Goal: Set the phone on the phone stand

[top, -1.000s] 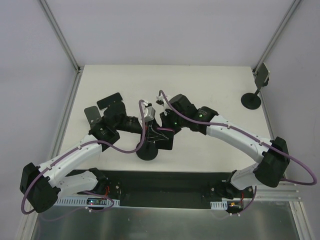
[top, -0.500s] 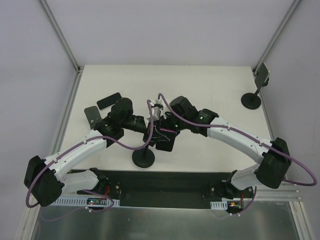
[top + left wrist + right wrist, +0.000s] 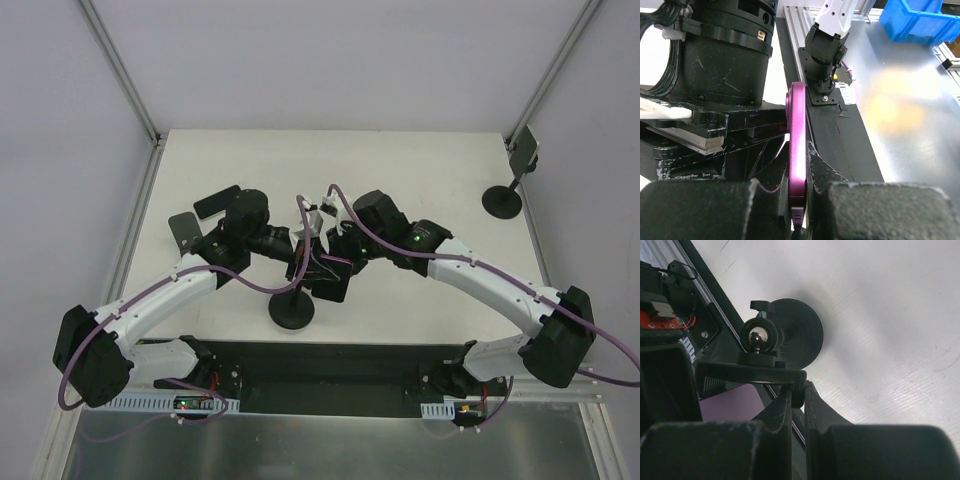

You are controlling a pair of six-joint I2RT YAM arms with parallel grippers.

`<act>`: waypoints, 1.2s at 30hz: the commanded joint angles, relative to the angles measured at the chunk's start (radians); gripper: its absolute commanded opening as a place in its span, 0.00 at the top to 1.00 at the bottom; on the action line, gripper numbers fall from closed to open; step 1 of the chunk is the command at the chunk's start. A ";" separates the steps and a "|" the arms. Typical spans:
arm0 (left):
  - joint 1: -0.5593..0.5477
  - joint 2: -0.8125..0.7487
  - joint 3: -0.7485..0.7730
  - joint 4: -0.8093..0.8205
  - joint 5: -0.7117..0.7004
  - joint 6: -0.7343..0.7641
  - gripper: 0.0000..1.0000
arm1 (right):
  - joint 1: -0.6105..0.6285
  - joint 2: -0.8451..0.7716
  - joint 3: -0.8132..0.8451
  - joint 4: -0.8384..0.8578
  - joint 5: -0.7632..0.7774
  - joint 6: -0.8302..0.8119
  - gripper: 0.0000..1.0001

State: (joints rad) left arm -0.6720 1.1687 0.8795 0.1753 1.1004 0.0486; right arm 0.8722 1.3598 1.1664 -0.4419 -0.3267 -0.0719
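The phone shows as a thin purple-edged slab standing on edge between my left fingers. In the top view it is a dark rectangle at the table's middle. My left gripper is shut on it. The phone stand has a round disc base, a ball joint and a clamp head. My right gripper is shut on the end of the clamp head. The phone's purple face lies just under the clamp head.
A second black stand with a tilted head stands at the back right. Two flat black pieces lie at the left. A black strip runs along the near edge. A blue bin sits beyond the table.
Both grippers stayed shut and close together at the table's middle. The left arm swung right and forward. The stand's base shifted a little toward the near edge.
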 commanded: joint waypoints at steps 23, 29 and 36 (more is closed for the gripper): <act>0.066 0.042 0.055 0.027 0.059 0.023 1.00 | -0.041 -0.159 -0.020 0.052 -0.162 -0.048 0.99; 0.068 0.037 0.058 0.027 0.078 0.020 1.00 | -0.059 -0.180 -0.047 0.052 -0.181 -0.078 0.99; 0.066 0.042 0.058 0.032 0.009 0.002 1.00 | -0.084 -0.200 -0.068 0.051 -0.155 -0.092 1.00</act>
State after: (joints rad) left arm -0.6403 1.2304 0.9100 0.1947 1.1660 0.0380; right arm 0.8078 1.2583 1.0969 -0.3885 -0.4065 -0.1356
